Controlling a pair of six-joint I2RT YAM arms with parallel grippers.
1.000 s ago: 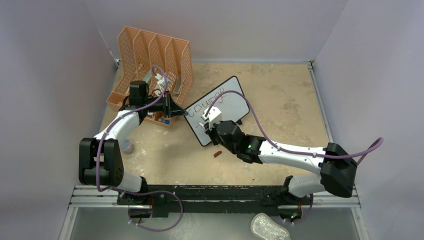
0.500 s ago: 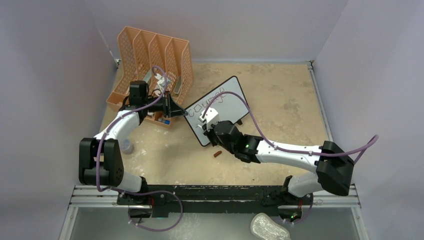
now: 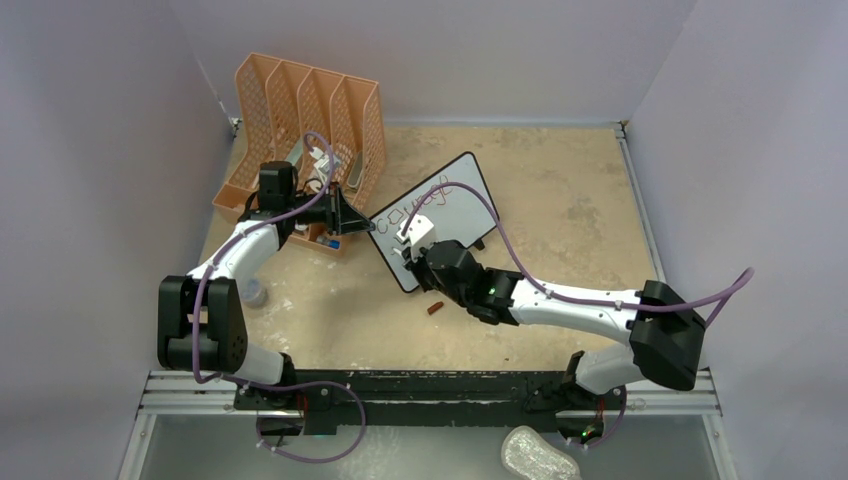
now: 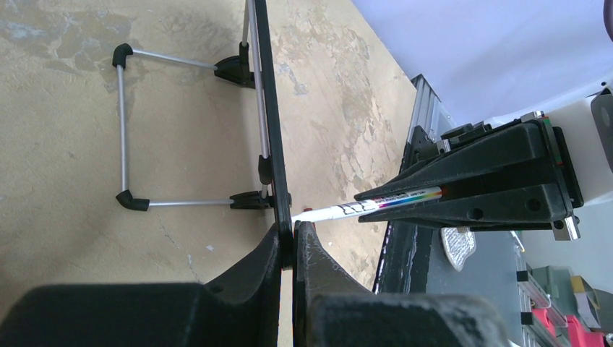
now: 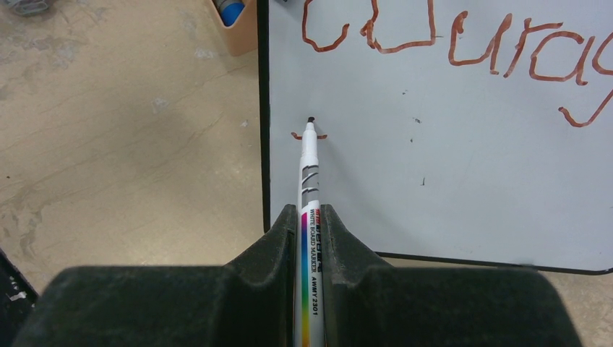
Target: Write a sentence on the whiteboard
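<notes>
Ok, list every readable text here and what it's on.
"courag": handwritten in reddish-brown on the whiteboard; the last letter runs off the picture.
"WHITE BOARD MARKER": printed along the marker barrel.
"AWMY 2301", roughly: lower on the same barrel.
Small red print at the head of that label: too small to read.
A short stroke at the marker tip: not yet a letter.

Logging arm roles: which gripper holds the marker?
The right gripper, shut on the marker; the left gripper instead clamps the whiteboard by its black edge.
</notes>
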